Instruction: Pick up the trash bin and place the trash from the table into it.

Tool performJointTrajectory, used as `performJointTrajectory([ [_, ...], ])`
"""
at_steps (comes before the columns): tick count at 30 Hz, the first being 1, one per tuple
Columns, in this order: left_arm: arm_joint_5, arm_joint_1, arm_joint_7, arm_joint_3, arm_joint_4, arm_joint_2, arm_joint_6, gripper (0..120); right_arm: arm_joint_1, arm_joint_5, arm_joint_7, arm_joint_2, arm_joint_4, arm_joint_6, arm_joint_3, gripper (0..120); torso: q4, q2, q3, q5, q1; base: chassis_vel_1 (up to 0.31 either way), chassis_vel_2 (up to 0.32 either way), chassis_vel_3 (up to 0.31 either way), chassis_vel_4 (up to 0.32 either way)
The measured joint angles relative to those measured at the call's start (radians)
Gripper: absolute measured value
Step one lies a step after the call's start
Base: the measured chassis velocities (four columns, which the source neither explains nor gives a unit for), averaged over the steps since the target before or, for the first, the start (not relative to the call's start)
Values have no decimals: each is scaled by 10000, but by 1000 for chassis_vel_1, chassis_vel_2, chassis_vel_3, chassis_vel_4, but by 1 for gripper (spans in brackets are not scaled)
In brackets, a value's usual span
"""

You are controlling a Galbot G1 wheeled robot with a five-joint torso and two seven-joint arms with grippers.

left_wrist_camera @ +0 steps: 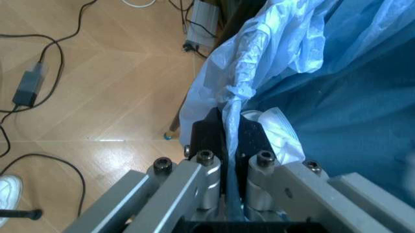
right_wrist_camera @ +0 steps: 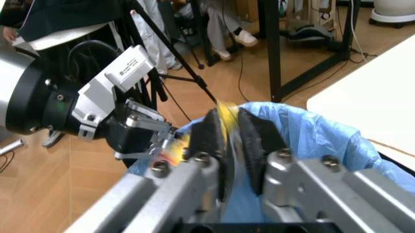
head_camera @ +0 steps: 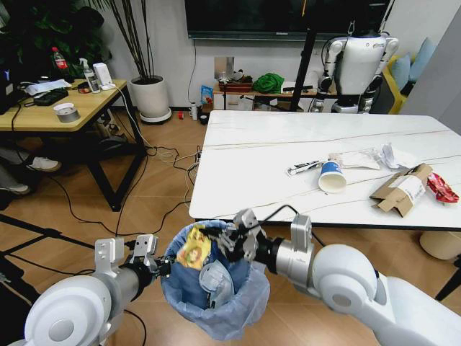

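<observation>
While the trash bin (head_camera: 216, 288) hung off the floor just before the table's (head_camera: 245, 180) near edge, the left gripper (head_camera: 160, 265) stood clamped on its rim and blue liner at the bin's left side. From the right, the right gripper (head_camera: 232, 241) reached over the opposite rim, pads pinched on a yellow scrap (head_camera: 194, 249) directly above the mouth. That scrap stood roughly upright, long axis running down toward the bin; it looked still pinched, though blur in the right wrist view left that unsure. Farther back, toward the table's right end, a paper cup (head_camera: 332, 177) lay on its side, mouth facing the near edge; beyond it sat a cardboard box (head_camera: 400, 190), long axis slanting toward the far right corner, and a red wrapper (head_camera: 441, 188).
</observation>
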Motion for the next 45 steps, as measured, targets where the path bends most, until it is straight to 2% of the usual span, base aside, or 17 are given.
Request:
performJointTrajectory([
  [6,-8,18,7,21,-31,-6,0,0,-213,-172,9,-116,86,32,267,36,1,0,0,-1,0,0,0,0,0],
  [7,-8,18,7,21,-31,-6,0,0,-213,-172,9,-116,86,32,267,36,1,0,0,-1,0,0,0,0,0],
  [10,-1,52,15,27,-35,-26,0,0,-363,-224,193,18,99,92,674,48,1,0,0,-1,0,0,0,0,0],
  [13,26,99,20,28,-38,-50,0,0,-699,-139,869,378,174,108,1657,62,2,0,0,-1,0,0,0,0,0],
  [17,134,142,54,28,-40,-79,0,0,-958,-127,1305,581,166,117,2438,71,2,0,0,0,0,0,0,0,0],
  [18,222,173,99,28,-41,-176,0,0,-1272,-369,1458,757,84,130,3320,79,2,0,0,0,0,0,0,0,0],
  [21,267,240,118,1,-42,-438,0,0,-1938,-924,1375,1047,-38,183,4582,91,1,0,0,-1,2,0,0,0,0],
  [23,283,286,118,-12,-44,-522,0,0,-2199,-1098,1335,1155,-54,201,4956,95,1,0,0,0,2,0,0,0,0],
  [26,381,427,118,-4,-44,-648,0,0,-3255,-2317,1044,1605,-85,407,6013,100,1,1,-1,0,1,0,0,0,0],
  [28,404,436,119,32,-45,-658,0,0,-3758,-3275,842,1899,-129,564,6402,100,1,1,-1,-1,1,0,0,0,0],
  [29,404,436,119,32,-45,-658,0,0,-3758,-3275,842,1899,-129,564,6402,100,1,1,-1,-1,1,0,0,0,0],
  [31,408,427,123,64,-45,-627,1,0,-4439,-4472,675,2448,-222,894,6802,100,-1,2,-1,0,1,0,0,0,0],
  [34,409,446,127,70,-46,-537,0,0,-4979,-5169,670,3106,-262,1204,7188,100,0,2,-1,1,1,0,0,0,0],
  [45,455,538,133,82,-46,-485,0,0,-5508,-5377,1145,4221,-76,1184,7708,100,2,2,-1,-1,1,0,0,0,0],
])
